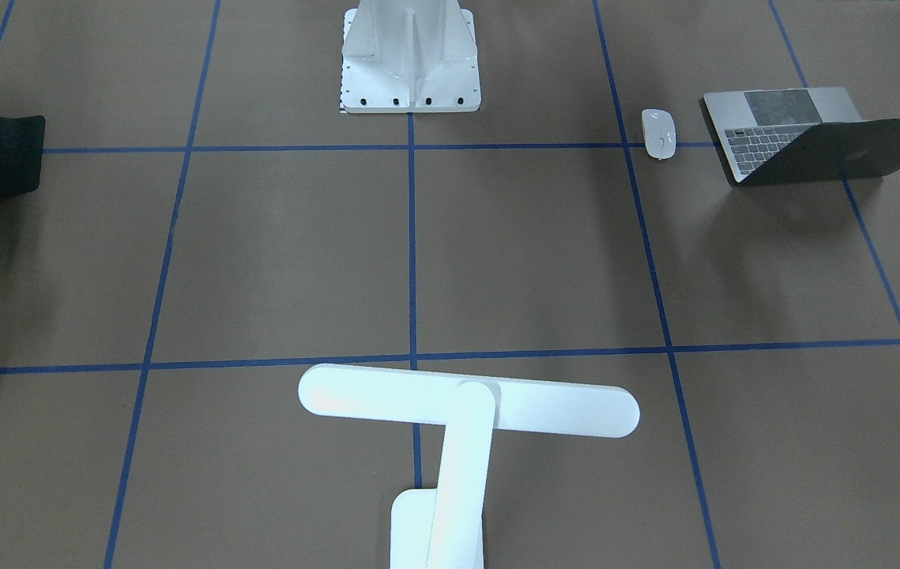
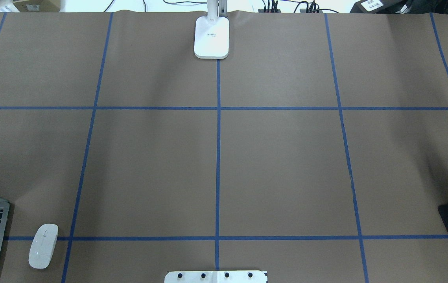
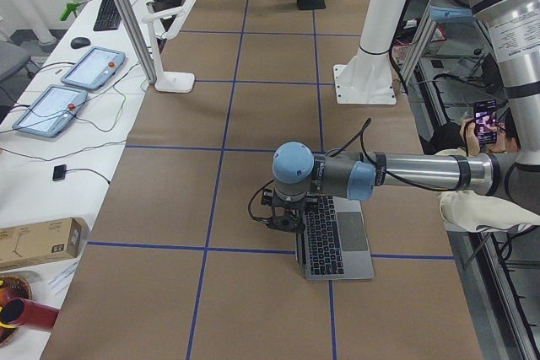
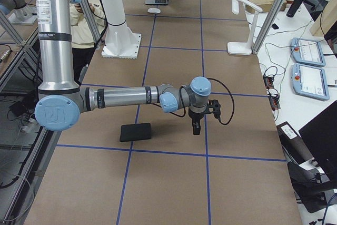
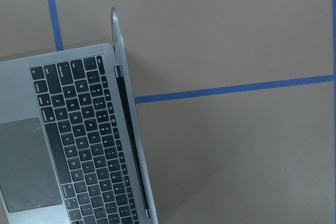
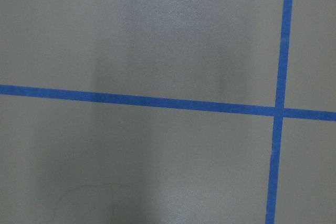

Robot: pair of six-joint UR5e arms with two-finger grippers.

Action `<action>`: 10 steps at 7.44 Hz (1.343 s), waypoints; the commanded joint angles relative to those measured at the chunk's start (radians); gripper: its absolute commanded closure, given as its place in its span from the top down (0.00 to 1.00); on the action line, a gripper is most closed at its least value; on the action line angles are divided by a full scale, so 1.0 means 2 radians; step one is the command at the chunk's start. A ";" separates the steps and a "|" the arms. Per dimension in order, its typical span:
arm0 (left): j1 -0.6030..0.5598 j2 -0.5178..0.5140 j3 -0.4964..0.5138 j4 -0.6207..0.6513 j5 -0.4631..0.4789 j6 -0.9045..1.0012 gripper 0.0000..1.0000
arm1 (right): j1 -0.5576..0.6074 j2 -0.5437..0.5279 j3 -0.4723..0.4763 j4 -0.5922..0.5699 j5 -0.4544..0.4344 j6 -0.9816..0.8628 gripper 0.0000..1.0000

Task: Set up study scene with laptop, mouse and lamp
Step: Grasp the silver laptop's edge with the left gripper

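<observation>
Far L of pedestal (image 1: pixel 410 71): L gripper (image 3: pixel 285 223) low by outer end of laptop (image 1: pixel 852 154) lid; jaws spread. Laptop open, lid partly up, at table corner on pedestal's L. Risk: clipping thin lid edge w/ a finger, folding or skidding it; smooth metal, prob. slippery.

Btwn laptop & pedestal: mouse (image 1: pixel 658 133), just beside laptop, not touching. Could get shoved if laptop dragged pedestal-ward.

Straight across from pedestal, at far edge: lamp (image 1: pixel 469 411), upright, long bar head up top. Tipping likely if pushed high.

Far R of pedestal: black mat (image 1: pixel 7 154), R gripper (image 4: pixel 196 129) hovering near it, nothing visibly in it; jaw state, can't tell.

Surface: flat brown paper-like cover (image 2: pixel 279 165), blue tape grid (image 2: pixel 218 157). Room: lab, side bench w/ touch panels (image 4: pixel 310 51), person (image 4: pixel 89 19) behind pedestal.
</observation>
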 commanded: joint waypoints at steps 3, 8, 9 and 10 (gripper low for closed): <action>0.047 0.001 0.034 -0.070 0.000 -0.049 1.00 | -0.001 -0.011 0.015 0.000 0.000 0.001 1.00; 0.086 0.008 0.061 -0.171 0.001 -0.142 0.28 | -0.002 -0.013 0.015 -0.001 0.001 0.001 1.00; 0.086 0.008 0.061 -0.171 0.000 -0.145 0.00 | -0.002 -0.014 0.015 -0.001 0.001 0.001 1.00; 0.086 0.008 0.062 -0.171 0.000 -0.145 0.00 | -0.002 -0.014 0.016 0.000 0.001 0.001 1.00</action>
